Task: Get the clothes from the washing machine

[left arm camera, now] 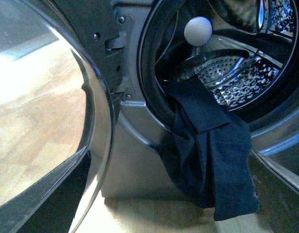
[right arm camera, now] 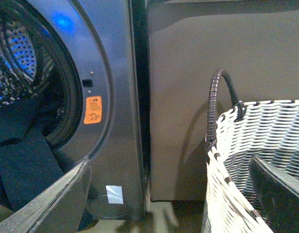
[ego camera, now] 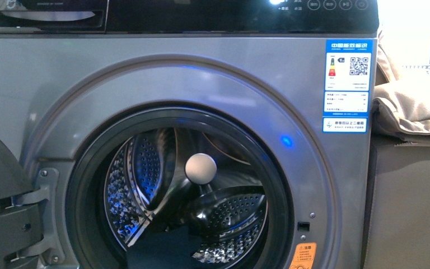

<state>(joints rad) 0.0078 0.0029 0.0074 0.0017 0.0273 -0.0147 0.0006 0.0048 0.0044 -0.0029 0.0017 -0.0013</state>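
The grey washing machine (ego camera: pixel 201 78) stands with its round door (ego camera: pixel 0 207) swung open to the left. The clothes (left arm camera: pixel 207 145), one limp dark navy garment, hang out of the drum over the lower rim toward the floor. They show as a dark patch at the bottom of the opening (ego camera: pixel 162 249) and beside the rim (right arm camera: pixel 23 165). My left gripper (left arm camera: pixel 168 153) is open, low in front of the hanging cloth and apart from it. My right gripper (right arm camera: pixel 169 162) is open between the machine's right corner and the basket, holding nothing. Neither arm shows in the front view.
A white woven basket (right arm camera: pixel 256 145) with a dark handle stands on the floor right of the machine. A beige sofa (ego camera: pixel 414 106) and its brown side (right arm camera: pixel 188 73) adjoin the machine. A grey ball (left arm camera: pixel 198 30) sits in the drum. The door glass (left arm camera: pixel 38 97) is close on the left.
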